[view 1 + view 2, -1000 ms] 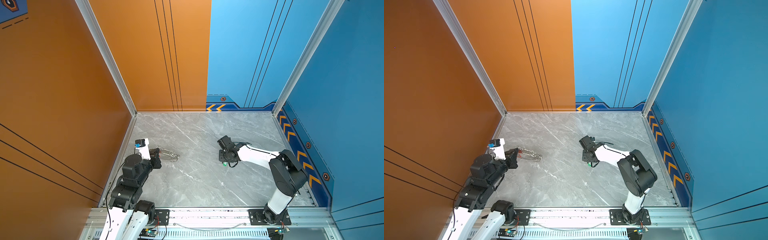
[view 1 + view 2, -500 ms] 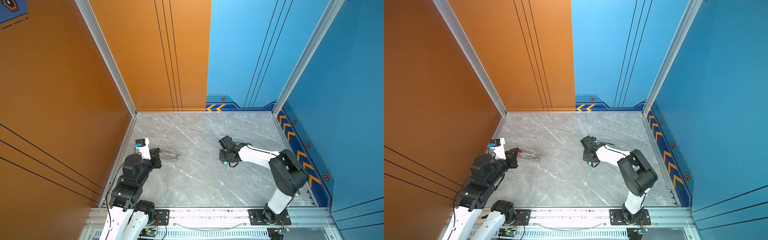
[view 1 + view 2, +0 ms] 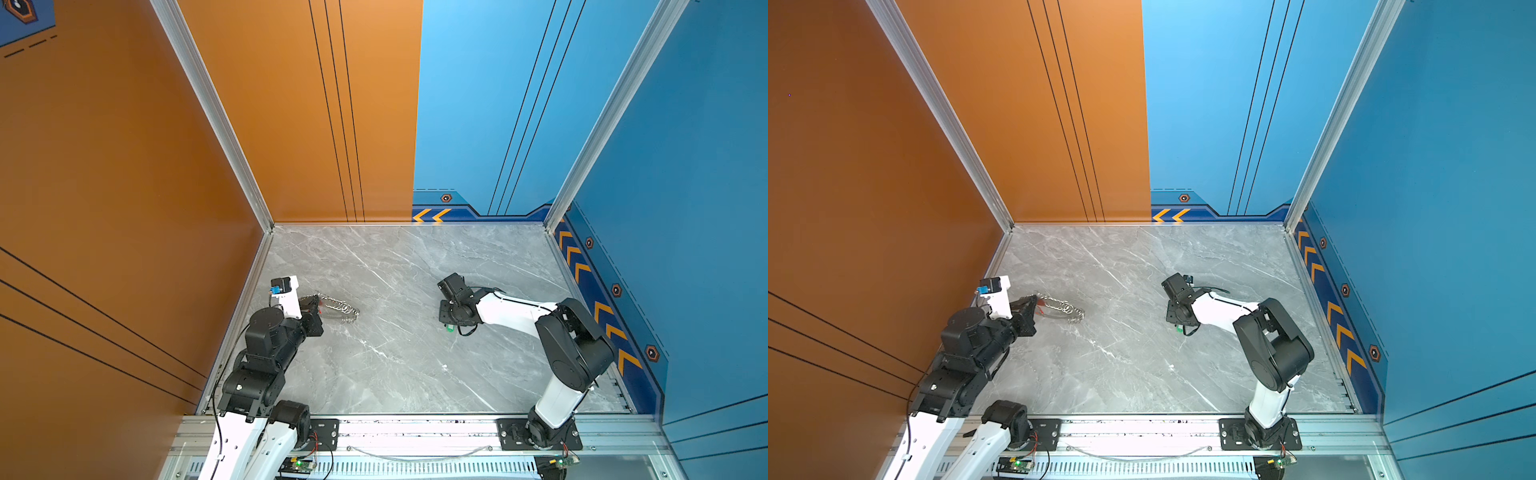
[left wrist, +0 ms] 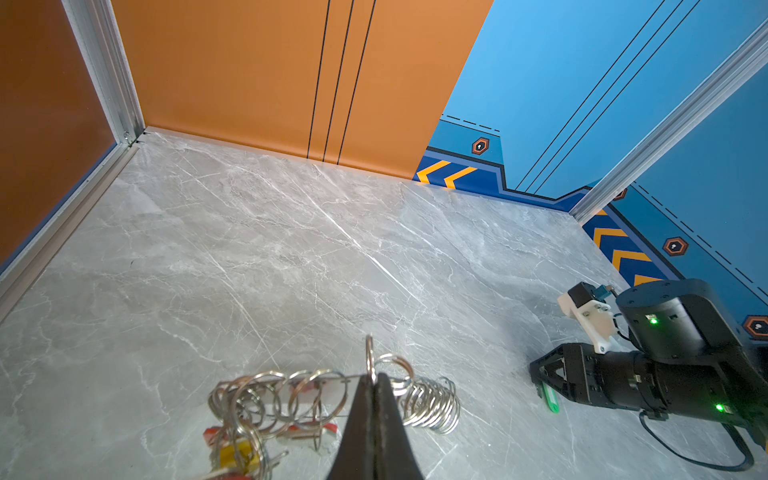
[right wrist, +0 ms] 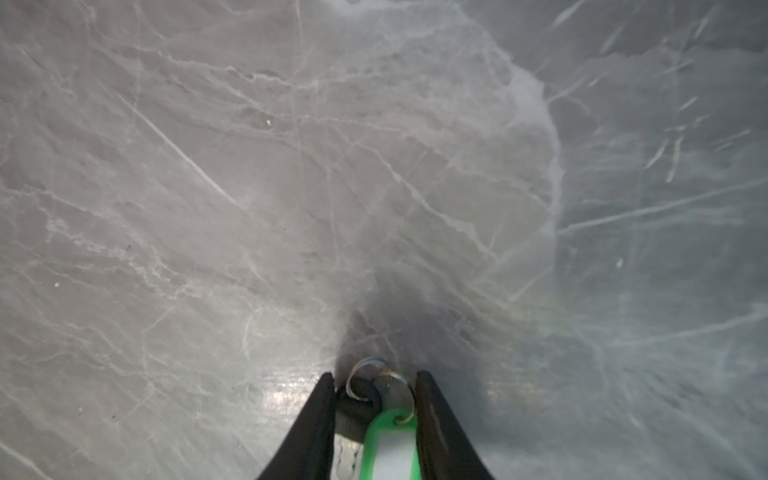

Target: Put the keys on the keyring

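Note:
The keyring point(image 4: 299, 395) is a row of silver wire rings held up above the marble near the left wall, also seen in both top views point(image 3: 341, 309) point(image 3: 1065, 308). Keys with red and yellow tags point(image 4: 239, 453) hang on its end rings. My left gripper point(image 4: 375, 376) is shut on one upright ring of the keyring. My right gripper point(image 5: 375, 380) points down at the table's middle right. Its fingers press on both sides of a key with a green tag point(image 5: 390, 440) and a small split ring. The green tag point(image 3: 449, 329) peeks out under that gripper in both top views.
The grey marble table point(image 3: 395, 365) is walled by orange panels on the left and blue panels at the back and right. The right arm's black wrist point(image 4: 665, 374) lies low over the table. An aluminium rail point(image 3: 415, 432) runs along the front edge.
My right gripper's jaws have narrowed onto the green-tagged key. The left gripper and the keyring have stayed in place.

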`<state>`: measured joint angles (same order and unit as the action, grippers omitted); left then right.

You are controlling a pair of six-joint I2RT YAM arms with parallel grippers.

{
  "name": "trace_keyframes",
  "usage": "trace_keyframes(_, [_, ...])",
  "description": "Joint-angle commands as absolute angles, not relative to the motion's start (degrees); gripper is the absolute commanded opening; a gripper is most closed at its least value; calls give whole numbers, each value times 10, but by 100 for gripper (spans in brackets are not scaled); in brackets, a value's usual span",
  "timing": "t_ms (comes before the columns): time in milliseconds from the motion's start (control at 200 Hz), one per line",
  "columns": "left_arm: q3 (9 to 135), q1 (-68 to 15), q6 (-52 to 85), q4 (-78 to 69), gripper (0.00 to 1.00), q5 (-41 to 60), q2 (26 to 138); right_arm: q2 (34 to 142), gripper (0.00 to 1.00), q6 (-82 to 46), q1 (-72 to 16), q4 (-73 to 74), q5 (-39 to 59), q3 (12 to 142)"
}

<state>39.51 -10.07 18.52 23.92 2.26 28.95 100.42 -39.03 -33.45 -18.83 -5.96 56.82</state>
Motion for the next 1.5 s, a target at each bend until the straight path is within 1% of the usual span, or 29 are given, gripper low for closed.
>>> trace_keyframes(0, [393,-94,191,211,1,35,287,1023,31,-390,-338,-205,-75,565])
trace_keyframes(365, [393,-94,191,212,0,38,289,1017,24,-381,-350,-212,-89,578])
trace_keyframes(751, [392,-95,191,212,1,37,288,994,20,-376,-353,-205,-78,579])
trace_keyframes(1126, [392,-95,192,211,1,37,288,991,20,-361,-365,-207,-90,585])
trace_keyframes(1191, [392,-94,192,211,1,37,289,988,23,-359,-366,-207,-86,586])
trace_keyframes(1276, [392,-95,192,211,1,38,290,984,30,-357,-365,-207,-77,586])
trace_keyframes(1336, [392,-95,192,211,1,37,290,979,34,-356,-363,-207,-72,585])
trace_keyframes(1496, [392,-94,192,210,1,37,291,965,34,-354,-352,-206,-62,574])
